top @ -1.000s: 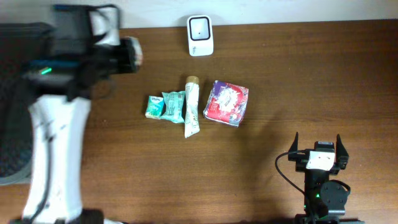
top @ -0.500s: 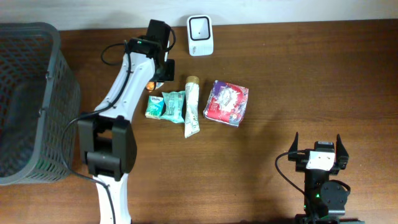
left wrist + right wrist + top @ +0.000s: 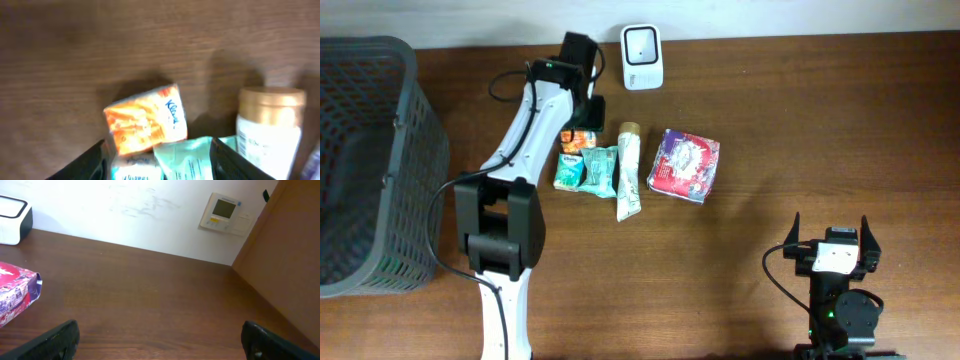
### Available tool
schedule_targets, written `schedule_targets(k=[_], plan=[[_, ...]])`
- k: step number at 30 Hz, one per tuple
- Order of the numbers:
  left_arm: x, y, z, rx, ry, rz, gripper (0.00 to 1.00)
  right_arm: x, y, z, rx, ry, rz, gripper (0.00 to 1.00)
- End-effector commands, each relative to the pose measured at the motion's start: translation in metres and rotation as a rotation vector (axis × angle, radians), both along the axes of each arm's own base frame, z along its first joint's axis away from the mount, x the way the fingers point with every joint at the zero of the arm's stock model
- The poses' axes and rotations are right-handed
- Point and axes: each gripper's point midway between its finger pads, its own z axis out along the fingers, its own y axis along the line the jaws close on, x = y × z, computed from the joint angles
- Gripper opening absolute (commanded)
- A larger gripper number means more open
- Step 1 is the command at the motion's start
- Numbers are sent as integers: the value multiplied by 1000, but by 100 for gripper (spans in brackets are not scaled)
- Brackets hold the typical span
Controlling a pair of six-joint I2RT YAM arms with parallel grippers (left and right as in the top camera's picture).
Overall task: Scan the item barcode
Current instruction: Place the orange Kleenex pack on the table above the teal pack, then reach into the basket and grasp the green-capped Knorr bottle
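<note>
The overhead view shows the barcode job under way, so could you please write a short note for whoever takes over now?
Left gripper: fingers open over the orange tissue pack, which lies loose; nothing held.
Right gripper: open, empty, away from the items.
Scanner at the back; two green packs, tube and patterned pack in a row before it.
Done: cannot tell what has been scanned.
Left: grasp an item and show its barcode to the scanner.

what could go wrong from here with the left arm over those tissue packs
1. The orange Kleenex pack lies tilted against a teal pack, in front of the open left gripper; closing here might pinch both.
2. The gold-capped tube lies close beside them, so a sideways move could knock it.
3. No barcode shows on the orange pack's upper face, so it may reach the scanner facing the wrong way.
</note>
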Motion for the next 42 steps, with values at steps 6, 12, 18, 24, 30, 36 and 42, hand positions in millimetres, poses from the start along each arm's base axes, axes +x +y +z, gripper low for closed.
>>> schedule_targets(k=[6,12,18,24,30,36,42], plan=[[-4,20,225,-100,-382,29,99,0,-1,-4,0,5,-10,98],[-48,92,302,-95,-515,160,99,0,-1,-4,0,5,-10,99],[-81,203,279,-106,-407,622,99,0,-1,-4,0,5,-9,99],[-137,303,269,28,-350,996,99,0,-1,-4,0,5,-10,99],[-183,362,227,96,-196,1238,99,0,-1,-4,0,5,-9,99],[-215,381,125,124,120,1306,99,0,-1,-4,0,5,-10,98],[-217,364,87,-43,218,1315,99,0,-1,-4,0,5,-10,99]])
